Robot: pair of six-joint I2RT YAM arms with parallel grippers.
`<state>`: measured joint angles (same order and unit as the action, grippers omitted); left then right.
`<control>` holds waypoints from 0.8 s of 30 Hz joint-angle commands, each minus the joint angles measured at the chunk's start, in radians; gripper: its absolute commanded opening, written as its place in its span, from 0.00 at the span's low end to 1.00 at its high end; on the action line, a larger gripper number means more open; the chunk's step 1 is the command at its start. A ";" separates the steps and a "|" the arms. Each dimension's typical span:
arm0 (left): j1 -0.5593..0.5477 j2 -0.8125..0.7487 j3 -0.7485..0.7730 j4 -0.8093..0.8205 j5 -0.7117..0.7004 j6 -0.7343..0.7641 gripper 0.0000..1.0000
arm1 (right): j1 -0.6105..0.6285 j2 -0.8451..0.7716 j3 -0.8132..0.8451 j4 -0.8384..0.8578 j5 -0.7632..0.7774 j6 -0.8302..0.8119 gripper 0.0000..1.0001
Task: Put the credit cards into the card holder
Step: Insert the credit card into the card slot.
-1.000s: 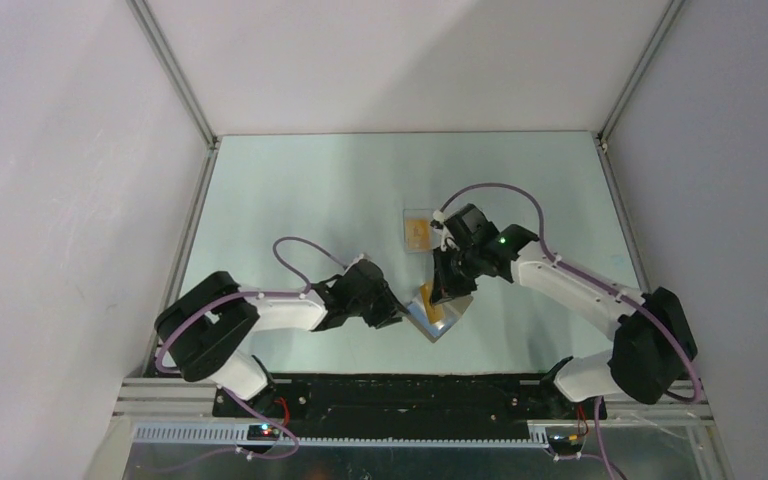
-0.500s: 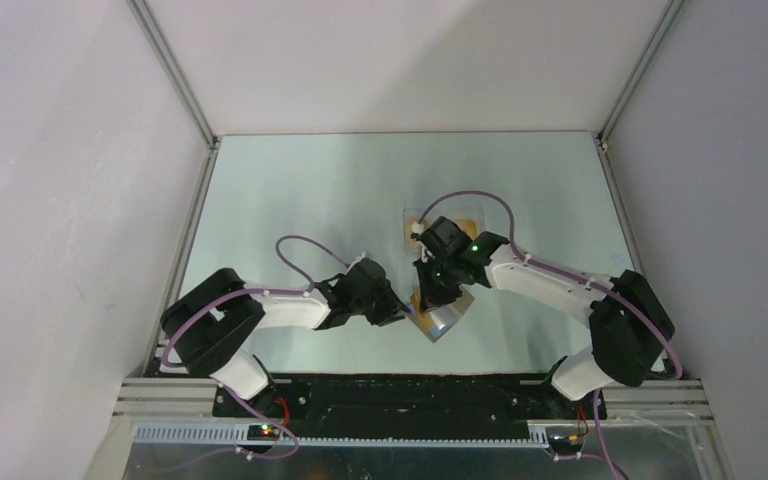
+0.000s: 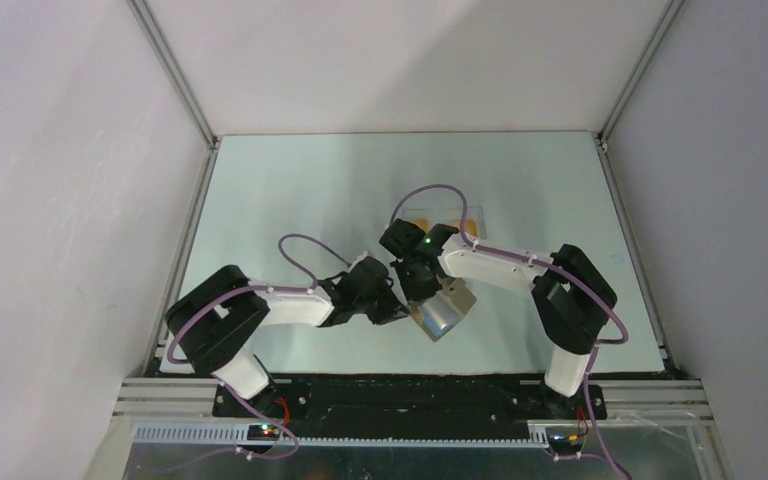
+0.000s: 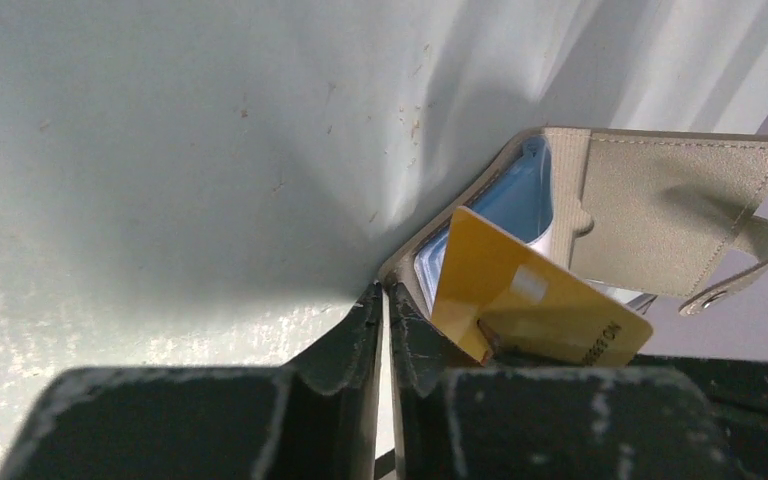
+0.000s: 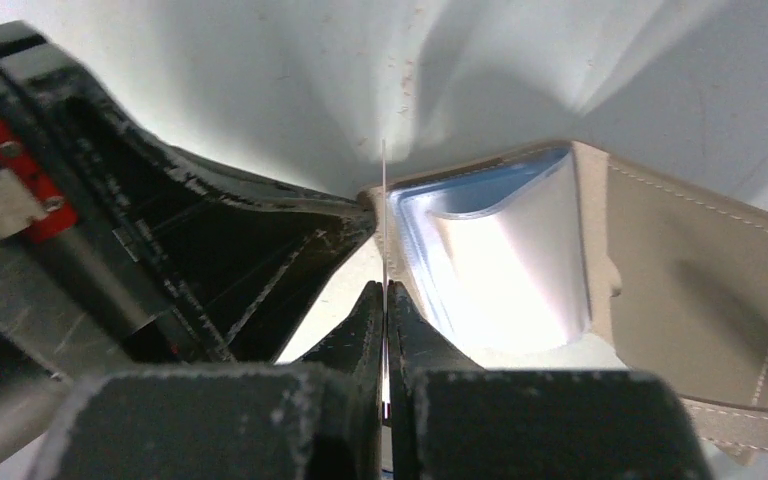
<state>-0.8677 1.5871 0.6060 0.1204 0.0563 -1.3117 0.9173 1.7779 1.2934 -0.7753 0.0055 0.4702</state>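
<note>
Since a second ago the right arm (image 3: 520, 268) has swung a little to the left across the surface (image 3: 290, 200); its elbow, then out near the right edge, now stands somewhat nearer the middle, and its wrist has come from behind the card holder (image 3: 445, 310) to that holder's far left corner, just beside the left wrist. The left arm (image 3: 280, 305) has hardly shifted; it reaches low and to the right from its base, forearm nearly level. The clear box (image 3: 455, 222), orange showing inside it, lies just behind the right forearm. The card holder has stayed on the surface between the two wrists; it lies open, flap and snap tab turned out to the right, pale blue pockets bared. The orange patch seen on it from above earlier is now hidden under the right wrist. A credit card (image 4: 520, 295) stands tilted over the pockets, its lower edge pinched in the right fingers (image 5: 360, 330) — pressed tight on it. The left fingers (image 4: 345, 350) have drawn nearly together and nip the holder's near corner edge.
</note>
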 commanded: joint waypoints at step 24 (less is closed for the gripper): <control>-0.003 0.087 0.065 -0.113 -0.035 0.035 0.05 | -0.100 -0.009 0.121 -0.250 0.240 -0.101 0.00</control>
<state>-0.8677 1.6333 0.6624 0.0944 0.0586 -1.3094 0.8143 1.8015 1.3624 -0.9627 0.1463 0.3985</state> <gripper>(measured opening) 0.055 0.010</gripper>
